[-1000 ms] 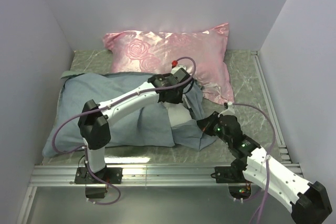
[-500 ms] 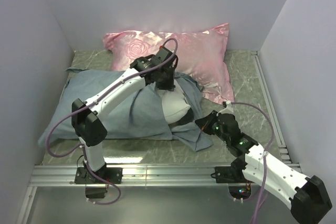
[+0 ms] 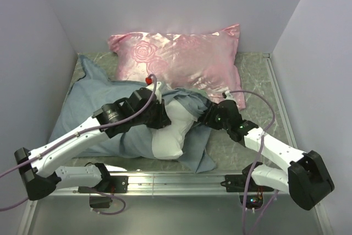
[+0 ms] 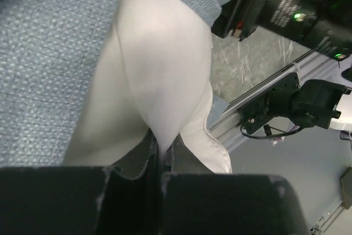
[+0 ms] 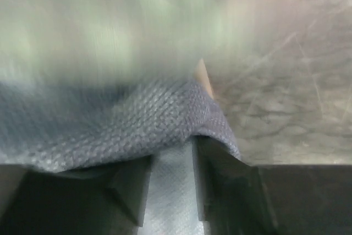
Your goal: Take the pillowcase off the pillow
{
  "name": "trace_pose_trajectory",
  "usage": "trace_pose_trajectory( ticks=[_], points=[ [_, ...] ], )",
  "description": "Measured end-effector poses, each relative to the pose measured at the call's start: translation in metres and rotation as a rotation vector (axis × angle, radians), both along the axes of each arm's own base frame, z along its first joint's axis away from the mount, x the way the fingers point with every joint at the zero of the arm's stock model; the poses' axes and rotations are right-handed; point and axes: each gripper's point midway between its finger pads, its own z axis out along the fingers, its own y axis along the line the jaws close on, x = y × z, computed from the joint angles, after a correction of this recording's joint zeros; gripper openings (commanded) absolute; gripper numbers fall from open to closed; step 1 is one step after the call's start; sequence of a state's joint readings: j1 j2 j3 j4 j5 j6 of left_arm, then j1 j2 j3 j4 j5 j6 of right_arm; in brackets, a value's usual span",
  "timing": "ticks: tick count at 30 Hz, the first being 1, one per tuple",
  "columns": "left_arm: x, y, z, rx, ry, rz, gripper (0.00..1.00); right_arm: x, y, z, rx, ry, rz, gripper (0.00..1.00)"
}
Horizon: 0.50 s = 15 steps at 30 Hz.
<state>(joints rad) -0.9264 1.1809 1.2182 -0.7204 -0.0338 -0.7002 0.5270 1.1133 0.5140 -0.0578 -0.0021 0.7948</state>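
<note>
The off-white pillow (image 3: 168, 136) pokes out of the pillowcase (image 3: 93, 100), which lies grey-blue side out across the left of the table. My left gripper (image 3: 159, 118) is shut on a pinched fold of the pillow (image 4: 159, 53); in the left wrist view the white cloth runs down between the fingers of that gripper (image 4: 159, 147). The pillowcase (image 4: 49, 37) fills that view's left. My right gripper (image 3: 204, 118) sits at the case's open end, jaws apart, and grey-blue pillowcase (image 5: 110, 119) drapes over and between the fingers of this gripper (image 5: 171, 152). Blurred green checks show above.
A shiny pink rose-patterned pillow (image 3: 181, 53) lies against the back wall. Grey walls close in left, right and back. A metal rail (image 3: 176, 180) runs along the near edge. Marbled tabletop (image 3: 258, 97) shows at the right. The right arm (image 4: 297, 9) appears in the left wrist view.
My left arm has swung back and down to the near left, drawing more white pillow out. My right gripper has moved in towards the centre and its jaws have parted.
</note>
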Motion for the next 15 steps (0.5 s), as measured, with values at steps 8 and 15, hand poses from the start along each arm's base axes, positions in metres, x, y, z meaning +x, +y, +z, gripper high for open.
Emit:
trace_pose_trajectory(
  ticks=[8, 15],
  points=[
    [-0.007, 0.011, -0.017, -0.017, 0.014, 0.042, 0.01, -0.008, 0.010, 0.082, 0.113, -0.248, 0.089, 0.79],
    [-0.010, 0.015, -0.006, -0.047, -0.006, 0.044, 0.01, -0.011, 0.009, 0.119, 0.164, -0.381, 0.106, 0.84]
  ],
)
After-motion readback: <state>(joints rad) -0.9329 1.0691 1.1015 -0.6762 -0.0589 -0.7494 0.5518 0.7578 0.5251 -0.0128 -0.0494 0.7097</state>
